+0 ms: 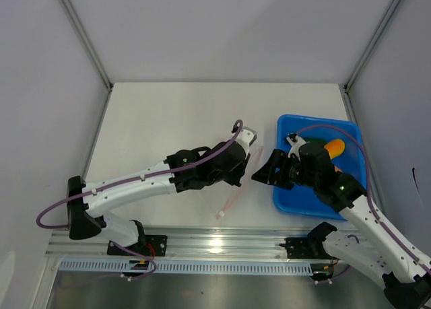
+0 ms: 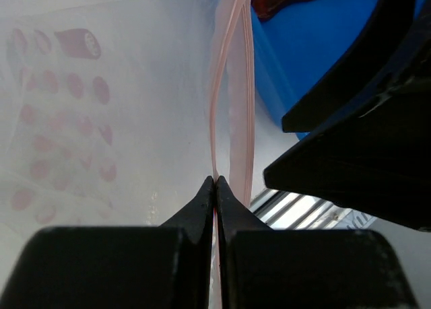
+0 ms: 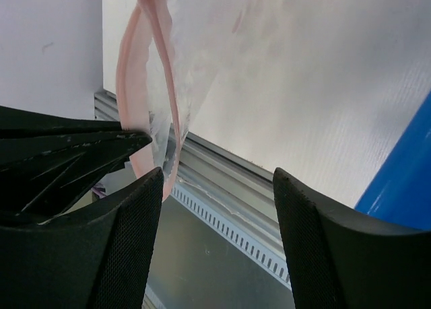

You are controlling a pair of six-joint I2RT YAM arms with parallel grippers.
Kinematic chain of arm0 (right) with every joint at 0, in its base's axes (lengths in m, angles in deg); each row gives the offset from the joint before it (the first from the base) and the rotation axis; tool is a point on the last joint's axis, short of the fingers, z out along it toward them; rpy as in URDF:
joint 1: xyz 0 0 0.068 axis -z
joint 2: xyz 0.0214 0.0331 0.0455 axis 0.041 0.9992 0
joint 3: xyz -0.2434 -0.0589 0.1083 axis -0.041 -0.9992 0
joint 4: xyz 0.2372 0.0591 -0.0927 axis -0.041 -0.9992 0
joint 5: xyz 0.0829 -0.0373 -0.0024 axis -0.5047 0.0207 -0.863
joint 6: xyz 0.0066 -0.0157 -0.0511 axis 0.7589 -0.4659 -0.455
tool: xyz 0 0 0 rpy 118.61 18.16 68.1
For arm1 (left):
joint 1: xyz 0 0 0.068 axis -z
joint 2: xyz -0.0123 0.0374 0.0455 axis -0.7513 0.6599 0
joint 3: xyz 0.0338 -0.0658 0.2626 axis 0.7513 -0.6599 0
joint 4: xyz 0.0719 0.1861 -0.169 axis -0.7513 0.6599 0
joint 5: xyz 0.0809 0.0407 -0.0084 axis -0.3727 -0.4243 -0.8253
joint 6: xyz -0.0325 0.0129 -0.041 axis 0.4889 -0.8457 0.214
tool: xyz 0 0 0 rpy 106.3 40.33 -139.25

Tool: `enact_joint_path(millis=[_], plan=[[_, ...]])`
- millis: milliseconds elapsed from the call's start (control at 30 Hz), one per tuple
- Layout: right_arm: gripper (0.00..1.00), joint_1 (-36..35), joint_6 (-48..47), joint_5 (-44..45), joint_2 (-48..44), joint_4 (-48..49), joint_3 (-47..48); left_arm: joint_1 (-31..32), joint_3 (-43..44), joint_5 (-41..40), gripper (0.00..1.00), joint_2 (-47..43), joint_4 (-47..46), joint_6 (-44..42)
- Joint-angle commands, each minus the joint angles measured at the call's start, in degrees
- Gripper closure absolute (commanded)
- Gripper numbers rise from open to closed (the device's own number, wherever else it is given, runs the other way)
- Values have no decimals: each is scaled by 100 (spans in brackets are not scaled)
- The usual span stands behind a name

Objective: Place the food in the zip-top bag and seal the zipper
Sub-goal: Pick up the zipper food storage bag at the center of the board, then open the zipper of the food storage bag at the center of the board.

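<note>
Between the arms, beside the tray (image 1: 296, 198), your left end effector (image 2: 215, 182) was pinched shut on the zipper (image 2: 232, 87) of the bag (image 2: 87, 120), and your right end effector (image 3: 219, 174) stood open next to that strip. The bag looked light, limp and slippery, so the stiffer zipper seemed your best hold; what food (image 1: 335, 147) showed lay in the tray.

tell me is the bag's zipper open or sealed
Open. In the left wrist view the zipper shows two pink strips bowed apart above where the left gripper pinches one; the right wrist view shows a gap too.
</note>
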Motion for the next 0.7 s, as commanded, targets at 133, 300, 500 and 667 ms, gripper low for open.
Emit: enact_joint_path(millis=[133, 300, 500, 667], plan=[[32, -436, 158, 664, 345, 636, 44, -68, 421, 499, 100, -43, 125, -181], [39, -489, 150, 840, 539, 697, 18, -68, 412, 587, 99, -158, 116, -181], [83, -507, 228, 762, 705, 978, 97, -68, 123, 605, 100, -299, -42, -207], [100, -550, 562, 559, 732, 979, 307, -68, -211, 236, 99, -473, -15, -181]])
